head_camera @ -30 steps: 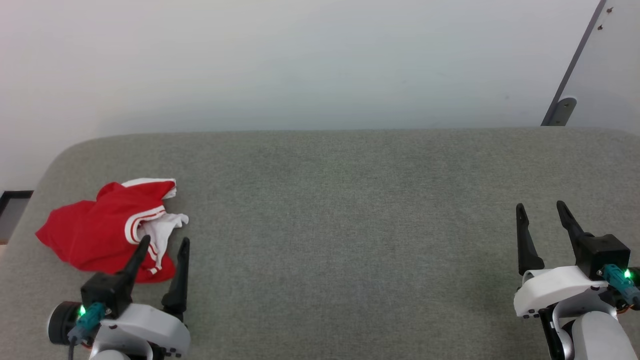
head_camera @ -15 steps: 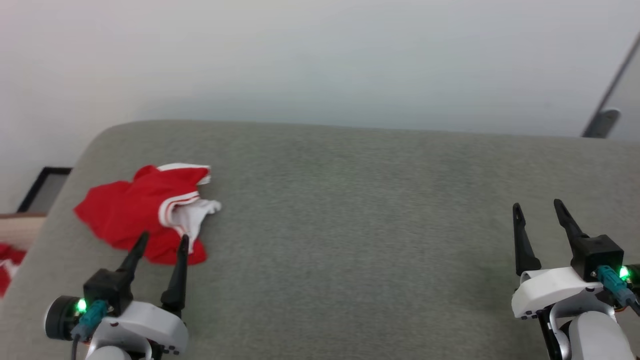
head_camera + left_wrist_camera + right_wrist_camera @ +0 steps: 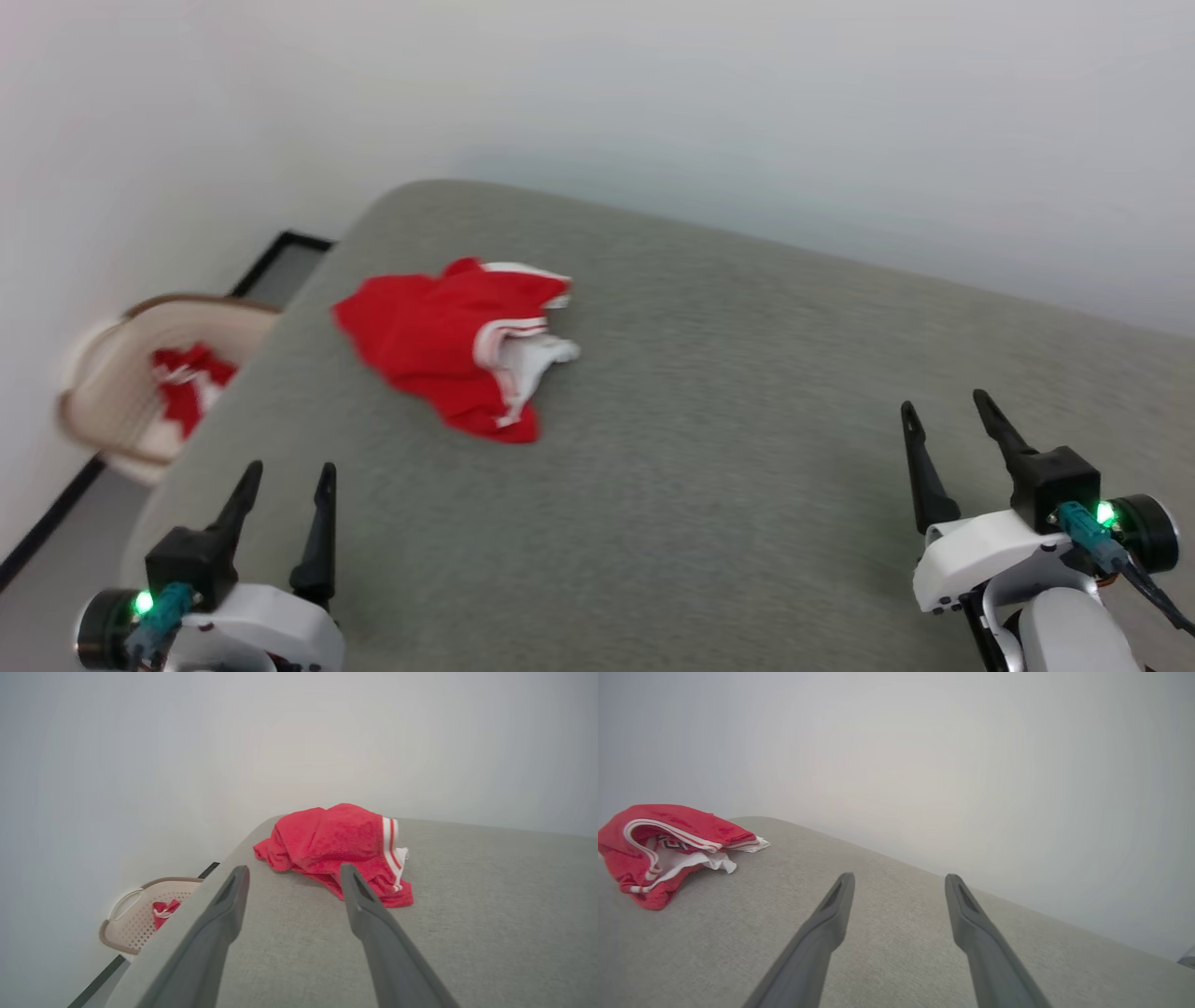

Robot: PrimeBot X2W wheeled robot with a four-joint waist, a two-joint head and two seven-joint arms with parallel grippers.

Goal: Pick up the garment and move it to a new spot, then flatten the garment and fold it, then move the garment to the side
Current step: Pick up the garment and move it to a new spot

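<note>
The garment [image 3: 448, 359], a bright red knit piece with white striped bands and white lining showing, lies crumpled near the far left corner of the grey fabric-covered table [image 3: 728, 467], close to its left edge. The left gripper [image 3: 291, 467] is at the near left corner, fingers spread and empty, well short of the cloth. The right gripper [image 3: 943, 403] is over the near right side, fingers likewise apart, grasping nothing. On the floor beside the left edge stands a beige perforated laundry basket [image 3: 98, 401] with another red cloth [image 3: 187, 373] inside.
</note>
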